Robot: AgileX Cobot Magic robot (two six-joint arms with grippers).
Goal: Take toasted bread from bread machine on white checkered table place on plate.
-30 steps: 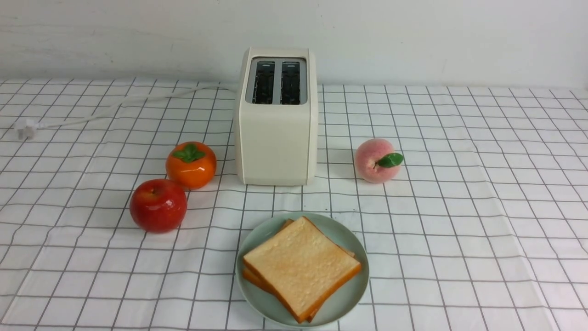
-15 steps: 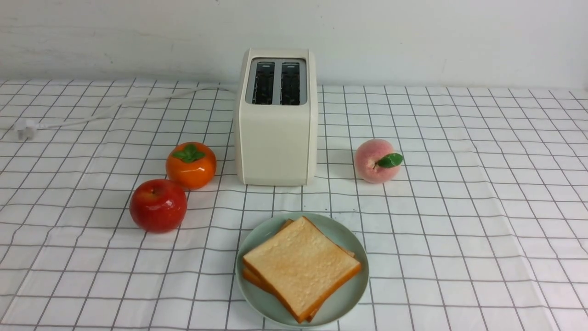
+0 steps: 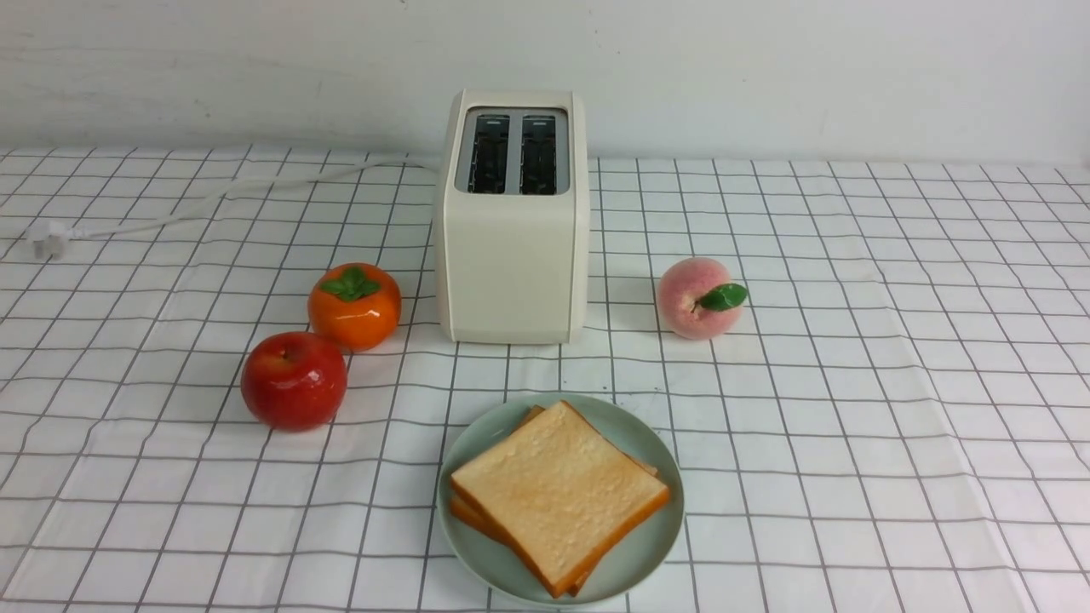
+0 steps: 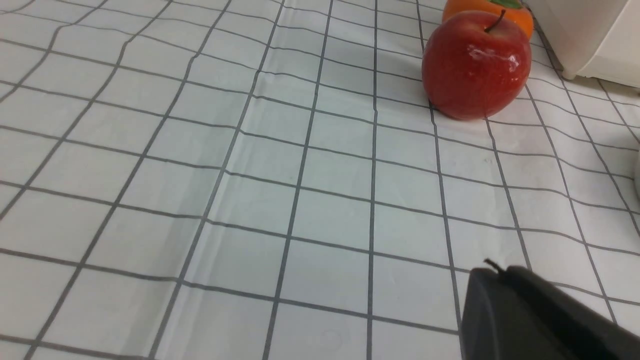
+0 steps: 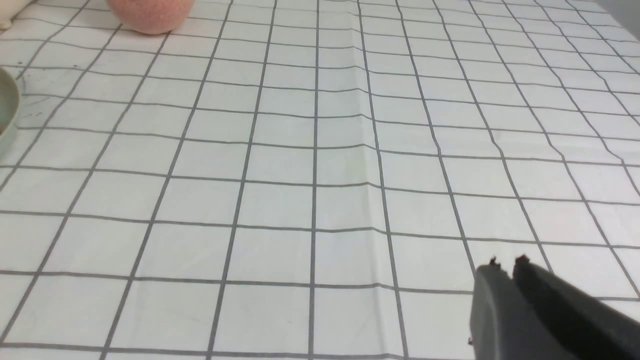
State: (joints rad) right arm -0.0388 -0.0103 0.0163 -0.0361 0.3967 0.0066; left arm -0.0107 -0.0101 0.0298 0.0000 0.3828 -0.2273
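A: Front view first. What's in the toaster [image 3: 511, 255]?

B: Nothing that I can see. Its 2 slots are dark and show no bread. It stands on the table [image 3: 894, 383] near the back wall, with its cord [image 3: 213, 200] trailing off to the left.

A: And the toast [image 3: 558, 494]?

B: Both slices lie on the plate [image 3: 643, 558], just in front of the toaster. They are stacked 2 high, the lower one peeking out at the left and far edges. Left of the toaster sits a persimmon [image 3: 354, 305], with an apple [image 3: 294, 380] touching or nearly touching it on the nearer side. Right of the toaster is a peach [image 3: 697, 298]. Neither arm shows in this view.

A: Left wrist view?

B: The left gripper [image 4: 492, 272] hangs over bare cloth, well apart from the apple [image 4: 475, 65]. The persimmon [image 4: 482, 10] is behind the apple, and a corner of the toaster [image 4: 595, 40] is beside them. The fingers are pressed together, no gap, holding nothing.

A: Right wrist view?

B: The right gripper [image 5: 506, 267] is also over bare cloth, well apart from the peach [image 5: 150, 12]. A sliver of the plate's [image 5: 7, 115] rim shows at the edge. The 2 fingertips stand a narrow slit apart, with nothing between them and nothing touched.
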